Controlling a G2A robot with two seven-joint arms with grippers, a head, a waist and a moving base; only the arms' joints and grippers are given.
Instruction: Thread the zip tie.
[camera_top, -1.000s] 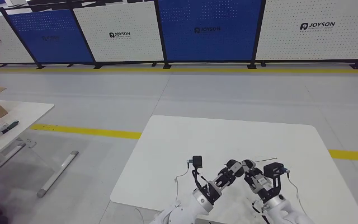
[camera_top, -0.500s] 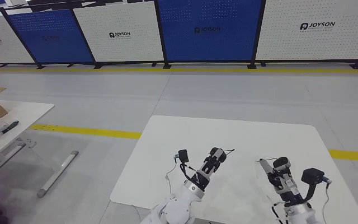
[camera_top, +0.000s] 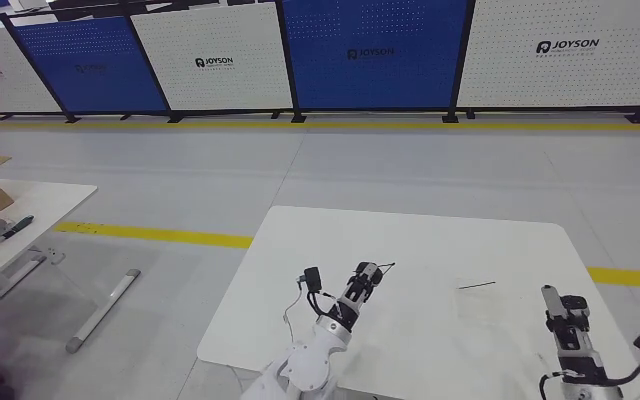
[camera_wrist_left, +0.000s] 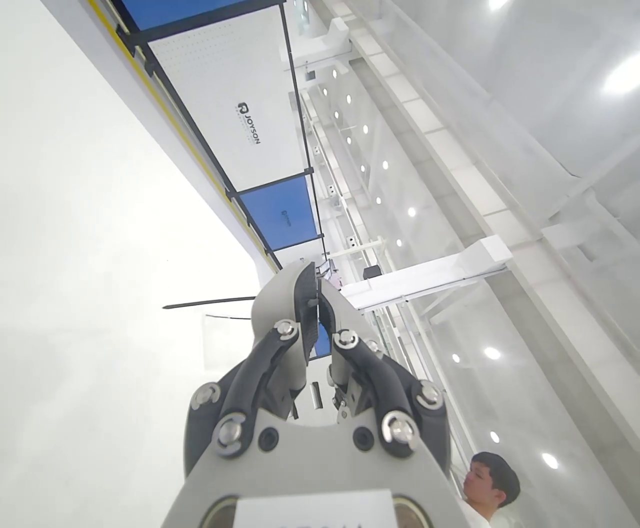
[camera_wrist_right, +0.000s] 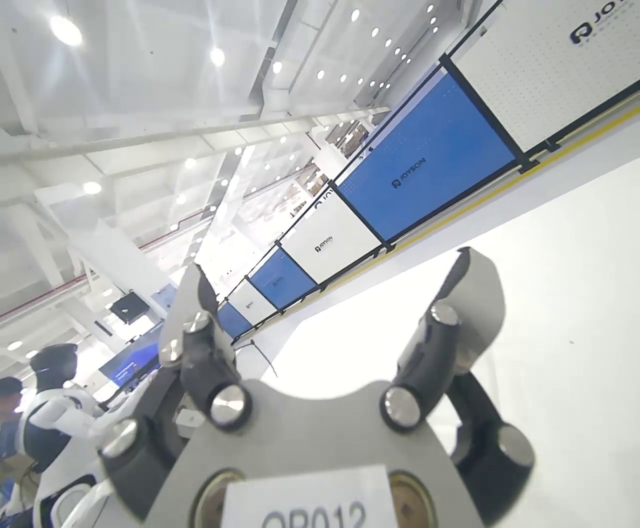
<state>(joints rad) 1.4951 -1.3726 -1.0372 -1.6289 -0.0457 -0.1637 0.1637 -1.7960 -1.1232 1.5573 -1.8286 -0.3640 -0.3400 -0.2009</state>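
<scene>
— Top view puts the left gripper (camera_top: 367, 272) over the near-left part of the table (camera_top: 330, 240). Its fingers are closed on a zip tie (camera_wrist_left: 210, 302), whose bent loop sticks out sideways.
— And the right gripper (camera_wrist_right: 330, 262)?
— Spread wide, holding nothing, near the table's right edge. Threading looks done.
— Next?
— Keep the two apart. The right has nothing left to thread into the head, which I can't make out; it's probably hidden between the pads.
— Room?
— Plenty of bare top between them, with only a loose tie (camera_top: 477, 286) lying there.
</scene>
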